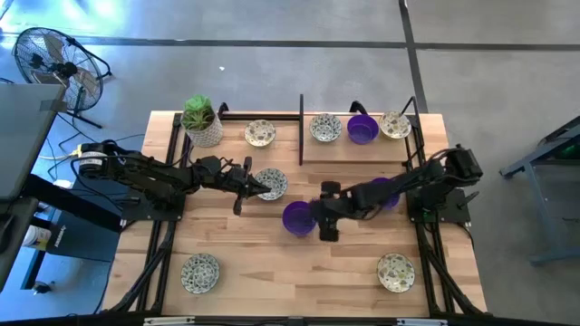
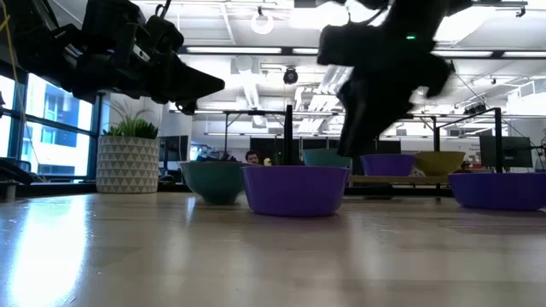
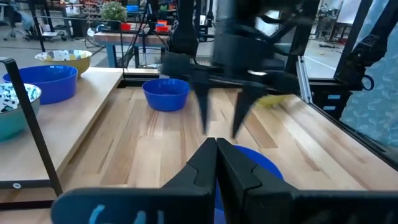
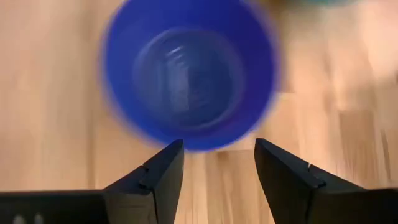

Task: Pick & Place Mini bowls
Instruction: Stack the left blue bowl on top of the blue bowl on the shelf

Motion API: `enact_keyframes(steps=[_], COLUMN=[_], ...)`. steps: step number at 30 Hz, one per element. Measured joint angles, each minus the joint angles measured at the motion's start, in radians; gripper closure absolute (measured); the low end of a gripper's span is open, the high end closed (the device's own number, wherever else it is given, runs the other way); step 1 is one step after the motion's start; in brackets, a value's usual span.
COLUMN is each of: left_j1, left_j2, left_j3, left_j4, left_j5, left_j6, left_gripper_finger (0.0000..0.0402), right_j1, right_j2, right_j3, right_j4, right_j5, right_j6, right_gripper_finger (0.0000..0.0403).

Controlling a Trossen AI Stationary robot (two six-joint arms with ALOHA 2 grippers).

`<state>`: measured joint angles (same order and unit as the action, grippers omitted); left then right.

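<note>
At bench centre we have the right gripper [image 1: 314, 220] hovering over a purple mini bowl [image 1: 297, 217], fingers spread, nothing pinched; the right wrist view shows the fingertips either side of the near rim, not yet around it. Our left gripper [image 1: 263, 188] sits at a floral bowl [image 1: 271, 184] just left of centre, fingers pressed together, empty as far as we can tell. On the raised shelf [image 1: 308, 152] at the back: two floral bowls and one purple already parked. Still loose on the bench [image 1: 344, 263]: another purple bowl [image 1: 384, 192] under the right arm, floral ones near both front corners, one beside the potted plant [image 1: 201, 120]. We'd call it under halfway.
</note>
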<state>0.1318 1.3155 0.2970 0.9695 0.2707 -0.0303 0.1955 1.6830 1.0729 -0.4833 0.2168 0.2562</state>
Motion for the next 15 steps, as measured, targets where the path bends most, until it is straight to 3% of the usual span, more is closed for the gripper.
enact_keyframes(steps=[5, 10, 15], left_j1=[0.0, -0.001, -0.001], left_j2=[0.0, 0.0, 0.0], left_j3=[0.0, 0.0, 0.001], left_j4=[0.0, -0.012, -0.028], left_j5=[0.0, 0.0, -0.001], left_j6=[-0.001, -0.002, -0.002], left_gripper_finger=[0.0399, 0.0399, 0.0399], right_j1=[-0.099, -0.109, -0.111], right_j2=[-0.012, -0.002, 0.049], right_j3=[-0.003, -0.01, -0.01], right_j4=[0.018, 0.088, 0.109], right_j5=[-0.069, -0.087, -0.086], right_j6=[0.325, 0.38, 0.42], right_gripper_finger=[0.0217, 0.0228, 0.0268])
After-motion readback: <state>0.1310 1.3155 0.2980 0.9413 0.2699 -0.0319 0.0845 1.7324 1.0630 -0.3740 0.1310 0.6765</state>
